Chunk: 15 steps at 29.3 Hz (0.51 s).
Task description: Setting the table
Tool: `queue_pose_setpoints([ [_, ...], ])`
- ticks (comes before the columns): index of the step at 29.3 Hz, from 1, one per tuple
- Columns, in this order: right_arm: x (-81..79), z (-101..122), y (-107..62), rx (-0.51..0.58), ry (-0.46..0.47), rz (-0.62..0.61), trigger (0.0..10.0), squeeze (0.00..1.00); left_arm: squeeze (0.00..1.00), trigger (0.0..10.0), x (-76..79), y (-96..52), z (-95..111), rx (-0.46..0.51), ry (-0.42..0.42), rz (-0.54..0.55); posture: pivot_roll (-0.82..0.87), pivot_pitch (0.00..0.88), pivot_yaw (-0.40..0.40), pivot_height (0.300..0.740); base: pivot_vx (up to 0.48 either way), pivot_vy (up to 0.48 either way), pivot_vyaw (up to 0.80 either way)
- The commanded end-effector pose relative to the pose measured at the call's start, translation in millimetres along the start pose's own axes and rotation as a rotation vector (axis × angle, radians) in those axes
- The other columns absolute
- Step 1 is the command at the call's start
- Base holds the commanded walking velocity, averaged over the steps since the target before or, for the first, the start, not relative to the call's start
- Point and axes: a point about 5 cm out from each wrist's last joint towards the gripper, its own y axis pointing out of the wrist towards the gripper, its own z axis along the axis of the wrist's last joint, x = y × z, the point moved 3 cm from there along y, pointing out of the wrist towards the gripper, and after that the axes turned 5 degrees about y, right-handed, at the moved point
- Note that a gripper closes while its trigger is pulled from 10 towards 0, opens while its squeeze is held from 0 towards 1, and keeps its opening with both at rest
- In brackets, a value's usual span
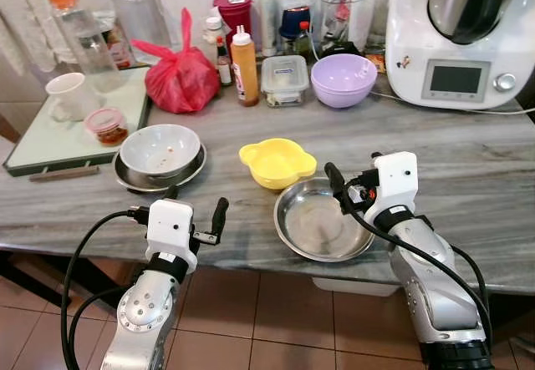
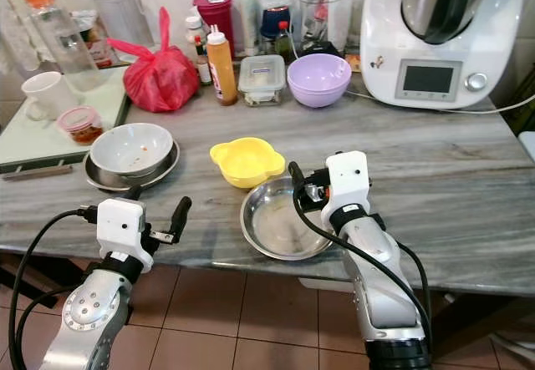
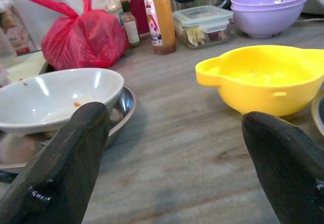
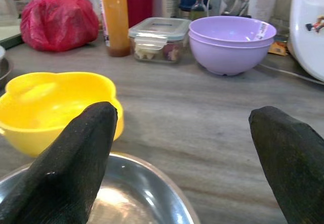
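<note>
You see a grey stone-look countertop (image 1: 468,161), smooth and veined. The steel dish (image 1: 322,224) shines like polished metal. The yellow bowl (image 1: 277,163) and lilac bowl (image 1: 343,79) look like smooth plastic with a soft sheen. The white bowl (image 1: 160,149) looks glazed. The red bag (image 1: 180,78) is thin, crinkled plastic. Gripper fingers (image 3: 66,168) look matt black.

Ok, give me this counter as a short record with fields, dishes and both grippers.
surface: grey marble counter
steel plate: at the near edge, empty
yellow bowl: just behind the steel plate
white bowl: sitting in a steel dish, food specks inside
purple bowl: at the back, beside a lidded container
left gripper: open, at the near edge, nothing held
right gripper: open, over the steel plate's right rim, nothing held
</note>
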Motion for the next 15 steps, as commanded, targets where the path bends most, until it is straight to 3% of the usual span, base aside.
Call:
queue_pose_setpoints([
  [1,-3.3,5.0,-2.0,0.023,-0.002,0.012,10.0,0.82,0.00,10.0,-7.7,0.7,-1.3,-0.001,0.020,0.036,-0.10,0.039,0.087,0.740,0.000,0.000,-0.75],
  [5,-2.7,4.0,-3.8,0.023,-0.001,0.011,10.0,0.71,0.00,10.0,-8.7,0.5,-2.1,0.000,0.026,0.046,-0.10,0.038,0.088,0.740,0.000,0.000,-0.74],
  [8,-3.3,4.0,-4.0,0.026,-0.001,0.013,10.0,0.64,0.00,10.0,-9.2,1.2,-2.0,-0.002,0.036,0.056,-0.10,0.036,0.091,0.740,0.000,0.000,0.00],
  [9,-3.8,4.5,-3.9,0.029,-0.003,0.015,10.0,0.55,0.00,10.0,-9.8,1.5,-2.0,-0.002,0.040,0.062,-0.10,0.036,0.091,0.740,0.000,0.000,0.00],
  [10,-4.1,4.7,-3.9,0.030,-0.004,0.015,10.0,0.55,0.00,10.0,-10.1,1.6,-2.0,-0.002,0.040,0.065,-0.10,0.036,0.091,0.740,0.000,0.000,0.00],
  [13,-4.6,4.7,-3.8,0.028,-0.013,0.017,10.0,0.20,0.00,10.0,-13.0,2.5,-1.5,-0.003,0.047,0.091,-0.10,0.037,0.093,0.740,0.000,0.000,-0.47],
  [14,-4.5,4.4,-3.9,0.027,-0.012,0.017,10.0,0.20,0.00,10.0,-13.3,2.6,-1.5,-0.003,0.047,0.095,-0.10,0.037,0.093,0.740,0.000,0.000,-0.77],
  [15,-4.5,3.7,-4.1,0.024,-0.011,0.016,10.0,0.11,0.00,10.0,-13.2,2.6,-1.5,-0.002,0.047,0.095,-0.10,0.037,0.093,0.740,0.000,0.000,-0.77],
])
